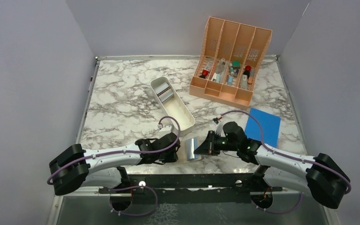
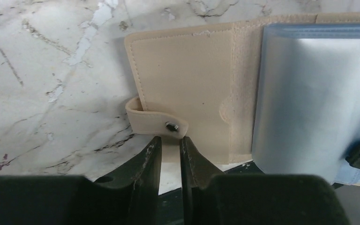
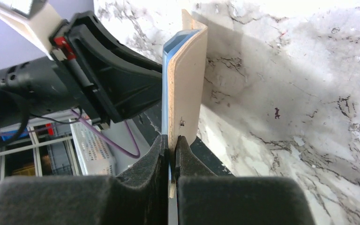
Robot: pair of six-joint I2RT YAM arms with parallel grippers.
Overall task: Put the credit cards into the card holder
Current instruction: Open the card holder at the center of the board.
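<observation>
The card holder (image 1: 192, 149) sits open at the table's near edge between my two grippers. In the left wrist view its tan flap (image 2: 187, 89) with the snap strap lies flat and its blue-grey pockets (image 2: 309, 93) bulge up on the right. My left gripper (image 1: 176, 152) (image 2: 170, 140) is slightly open at the near edge of the tan flap. My right gripper (image 1: 201, 149) (image 3: 172, 140) is shut on the other flap (image 3: 187, 84) and holds it upright. Flat grey and dark pieces that look like the credit cards (image 1: 165, 93) lie in the white tray.
The long white tray (image 1: 187, 117) lies diagonally just behind the grippers. A flat bright-blue rectangle (image 1: 263, 125) lies to the right, beside my right arm. A peach slotted organizer (image 1: 229, 61) with small items stands at the back right. Walls close in the table.
</observation>
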